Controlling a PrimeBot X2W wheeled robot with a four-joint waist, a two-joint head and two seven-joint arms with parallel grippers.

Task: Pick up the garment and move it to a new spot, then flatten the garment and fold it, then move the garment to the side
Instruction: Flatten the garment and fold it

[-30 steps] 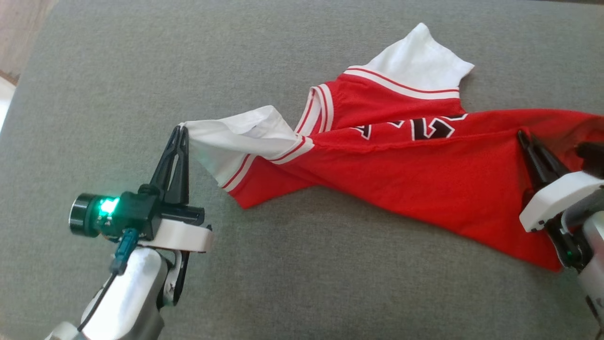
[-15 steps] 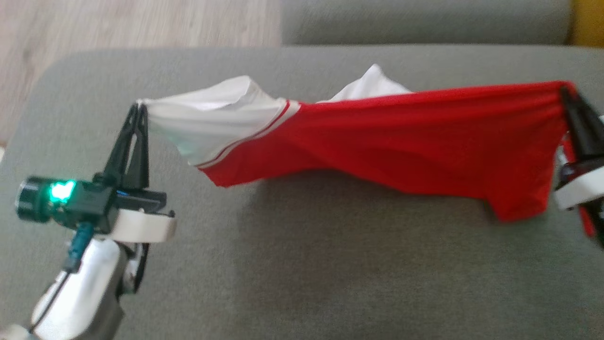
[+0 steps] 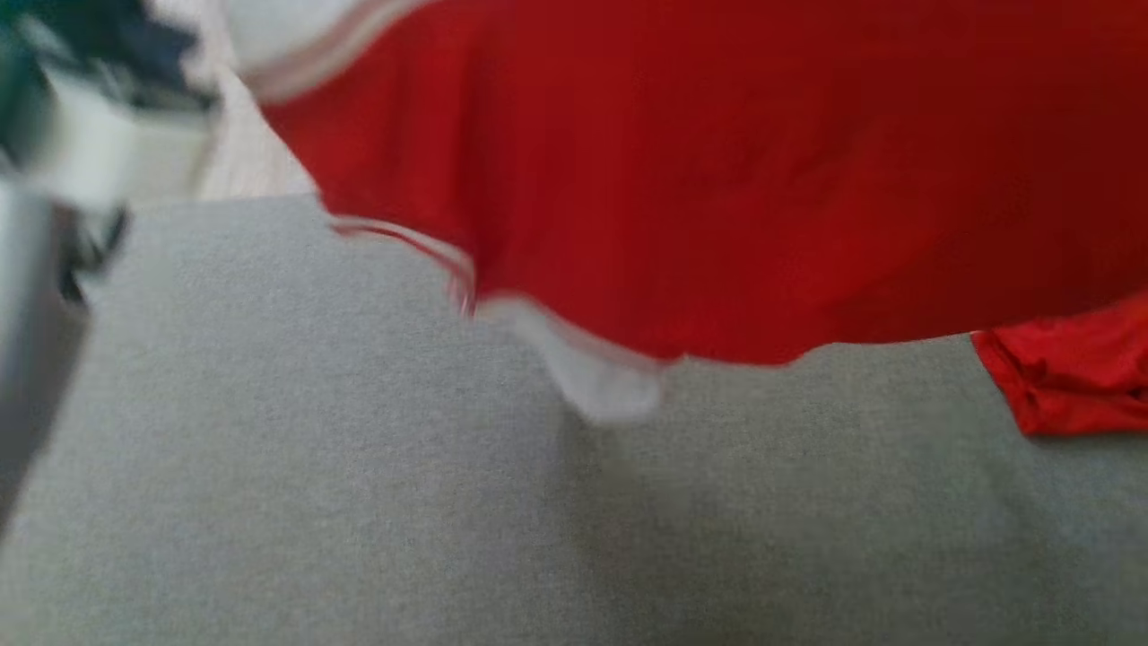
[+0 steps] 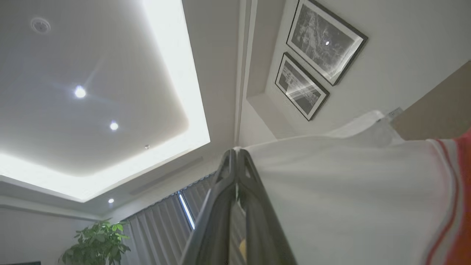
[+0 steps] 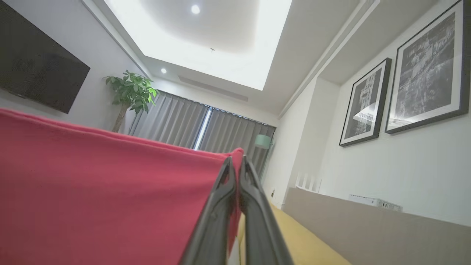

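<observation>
ceiling: lit recess (image 4: 173,73) + spots (image 4: 80,91) | wall: 2 framed pics (image 5: 427,73) | grey curtains (image 5: 173,121) | plant (image 5: 130,92) | prob. TV (image 5: 36,66)

garment (image 3: 717,179): red body; white sleeve edged with thin red and white stripes
sofa (image 3: 359,502): plain grey fabric
left hand (image 4: 235,151): dark grey
right hand (image 5: 236,159): dark grey
framed pictures (image 5: 427,73): black frames, black-and-white prints
plant (image 5: 130,90): green leaves
curtains (image 5: 173,123): grey, pleated
television (image 5: 36,73): black

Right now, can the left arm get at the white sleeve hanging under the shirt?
Probably not: the left pincer is shut on the shirt's other white end; it must let go to reach the hanging sleeve.
</observation>
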